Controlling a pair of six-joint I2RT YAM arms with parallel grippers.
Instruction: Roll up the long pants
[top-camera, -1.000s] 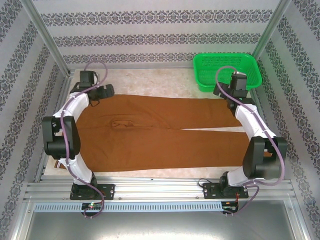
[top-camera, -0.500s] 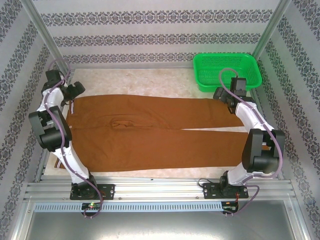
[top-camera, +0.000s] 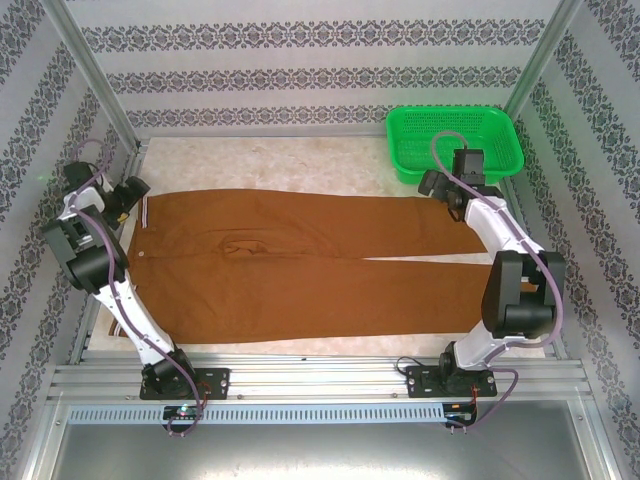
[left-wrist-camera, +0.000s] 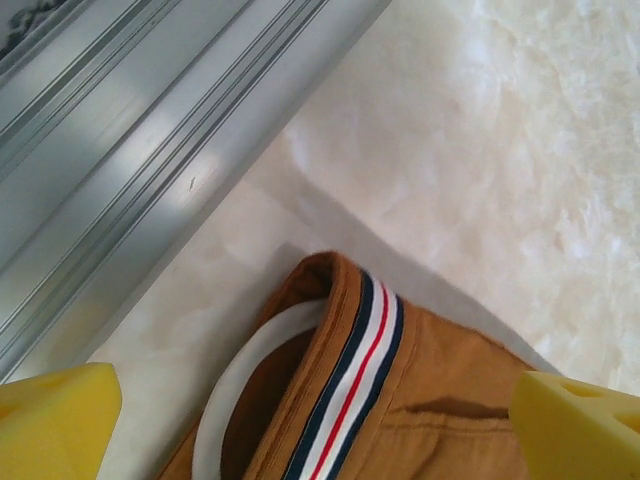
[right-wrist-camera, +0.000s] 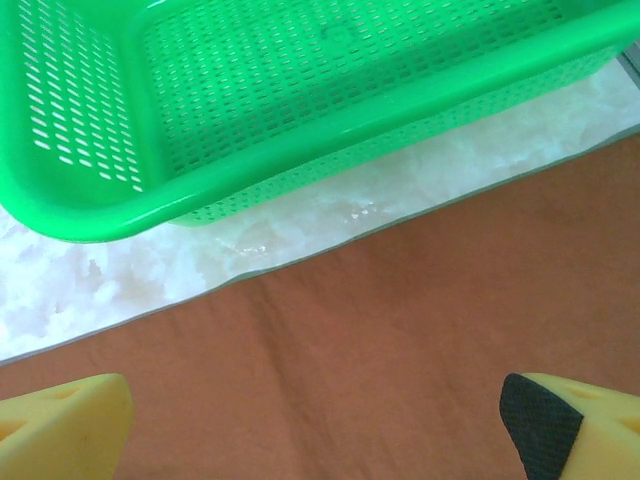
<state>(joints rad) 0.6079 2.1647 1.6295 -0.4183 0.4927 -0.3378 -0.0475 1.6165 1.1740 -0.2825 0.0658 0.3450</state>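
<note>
Rust-brown cloth: the long pants lie flat and unrolled on the pale marbled table, waist to the left, legs running to the right.
Near leg: the near leg is smooth, and its lower edge lies close to the arm bases.
Far leg: the far leg lies alongside it, and a thin wedge of table shows between the two towards the hems.
Waistband: the waistband is turned up at the far-left corner, showing navy, white and red stripes and a pale inner edge.
Left gripper: the left gripper is over that corner beside the aluminium frame rail. Its yellow foam pads are spread wide, with nothing between them.
Right gripper: the right gripper is over the far leg's far edge near the hem. Its pads are likewise wide apart and grip nothing.
Green basket: the green basket stands at the far right, just beyond the cloth edge.
Hard to tell: both wrist views cut off the pad tips, so the left gripper's contact with the cloth cannot be judged. The right arm covers the hem ends.
</note>
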